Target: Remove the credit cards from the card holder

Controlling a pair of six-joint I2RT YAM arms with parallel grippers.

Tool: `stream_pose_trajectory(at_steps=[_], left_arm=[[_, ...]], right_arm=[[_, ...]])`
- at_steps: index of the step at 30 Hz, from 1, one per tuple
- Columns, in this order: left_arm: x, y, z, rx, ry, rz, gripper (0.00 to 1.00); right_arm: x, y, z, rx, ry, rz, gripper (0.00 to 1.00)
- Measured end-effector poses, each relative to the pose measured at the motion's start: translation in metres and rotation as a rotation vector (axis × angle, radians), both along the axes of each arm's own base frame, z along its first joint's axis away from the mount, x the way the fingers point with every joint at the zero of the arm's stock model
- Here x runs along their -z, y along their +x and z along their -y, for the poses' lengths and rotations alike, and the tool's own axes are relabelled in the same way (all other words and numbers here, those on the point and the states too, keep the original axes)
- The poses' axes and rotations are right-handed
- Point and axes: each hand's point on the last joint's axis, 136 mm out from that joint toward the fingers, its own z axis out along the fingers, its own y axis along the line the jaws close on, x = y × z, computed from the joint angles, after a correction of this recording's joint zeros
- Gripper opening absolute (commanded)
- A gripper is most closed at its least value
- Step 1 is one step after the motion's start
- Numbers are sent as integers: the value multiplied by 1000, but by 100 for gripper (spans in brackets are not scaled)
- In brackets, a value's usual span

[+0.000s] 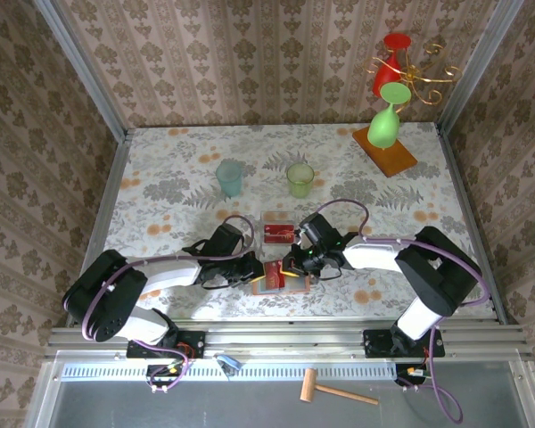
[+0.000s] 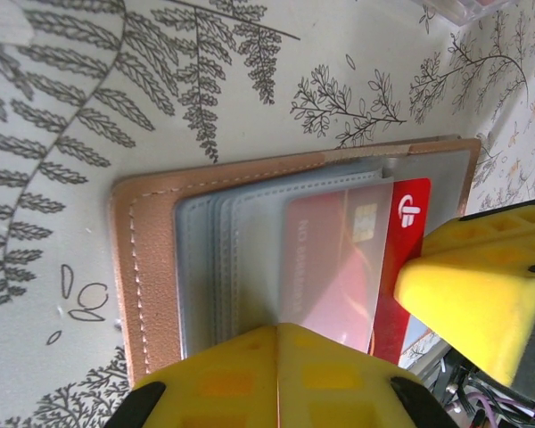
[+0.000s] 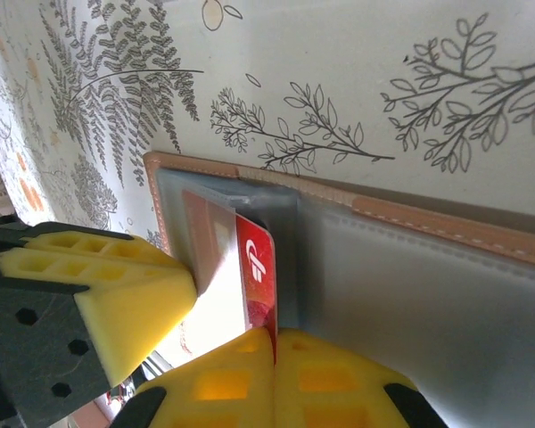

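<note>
- Wooden mallet (image 1: 339, 390) lies on the grey strip nearest the camera, below the rail that carries the two arm bases.
- Both arms reach inward over the floral worktop (image 1: 160, 205) and meet near the middle of its near edge, their tips close together.
- Card holder (image 2: 152, 267) lies open and flat on the worktop, right under the two pincers. It has a tan stitched border and grey-blue pockets inside.
- Left pincer (image 2: 276, 343): clenched, yellow pads pressed flush together, tips down over the pocket side of the card holder.
- Red credit card (image 2: 408, 241) sits in a translucent pocket, partly slid out past the pocket's edge. The exposed strip is plain red with a white logo.
- Right pincer (image 3: 275, 357): clenched on the red credit card, whose exposed edge runs into the seam between its pads. It is just beside the left pincer, on the card's outer side.
- Clear tray (image 1: 276, 217) sits just beyond the card holder, not touching it. Red cards (image 1: 277, 234) lie inside it.
- Farther back stand a teal cup (image 1: 229, 178) on the left and a green cup (image 1: 300, 180) on the right, both upright and apart from the tray.
- In the far right corner, a wooden board (image 1: 403, 162) has a green goblet (image 1: 385, 125) hanging upside down above it.
- A red goblet (image 1: 390, 67) and a gold wire piece (image 1: 428, 76) are above that; how they are held up, cannot tell.
- Patterned wallpaper walls (image 1: 276, 62) close in the back and sides.
</note>
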Motion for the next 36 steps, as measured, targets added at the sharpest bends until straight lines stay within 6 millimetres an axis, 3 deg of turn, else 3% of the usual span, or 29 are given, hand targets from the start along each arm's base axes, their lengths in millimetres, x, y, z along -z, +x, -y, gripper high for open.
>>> stream_pose_trajectory(at_steps=[17,28,36], left_arm=[[0,-1,-1,2,3,-1,8],[0,-1,-3,-3,3,-1,8],[0,-1,-3,-4,3,-1,8]], right_arm=[[-11,-4,35,-2,-99,38,4],[-11,-6,38,-1,-114,36,5],[-13,-8,29,1,-89,27,13]])
